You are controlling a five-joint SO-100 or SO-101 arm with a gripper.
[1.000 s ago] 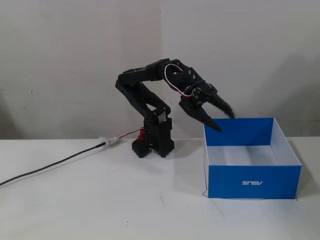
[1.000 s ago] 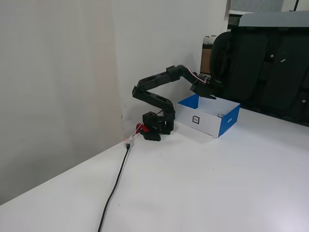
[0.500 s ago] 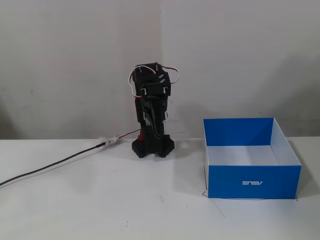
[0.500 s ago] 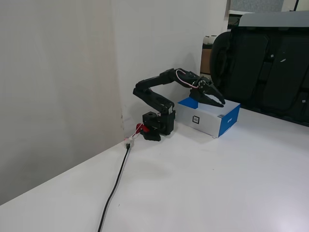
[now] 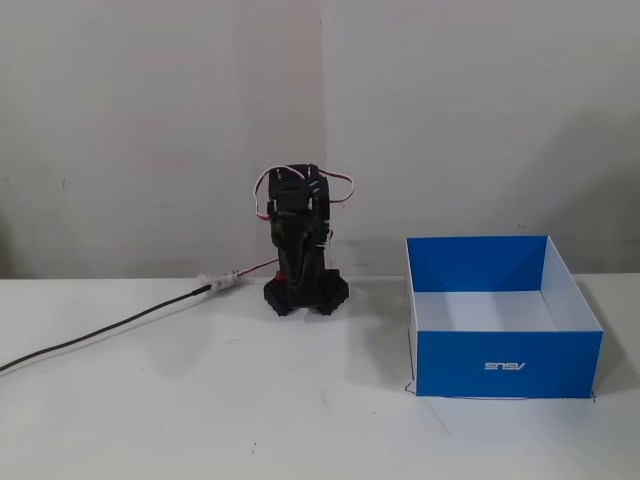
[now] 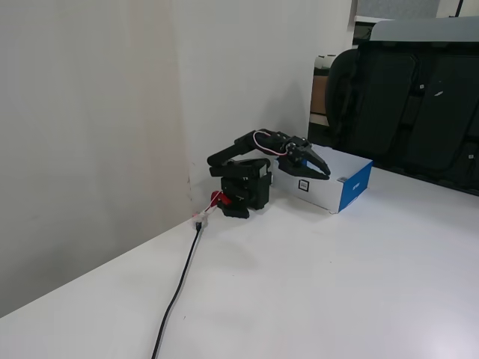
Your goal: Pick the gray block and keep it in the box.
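The box [image 5: 505, 365] stands on the white table at the right of a fixed view; it has bright blue walls, a white inside and an upside-down ASUS logo on the front wall. It also shows in another fixed view [image 6: 358, 185], behind the arm. The inside that shows holds nothing. The gray block is not in view in either fixed view. My gripper [image 6: 323, 172] hangs folded in front of the arm's base, its fingertips together with nothing seen between them. It is left of the box and apart from it [image 5: 297, 262].
A black cable [image 5: 100, 335] runs from the arm's base across the table to the left edge; it also shows in the other fixed view [image 6: 176, 292]. A wall stands just behind the arm. A dark chair [image 6: 404, 97] stands beyond the table.
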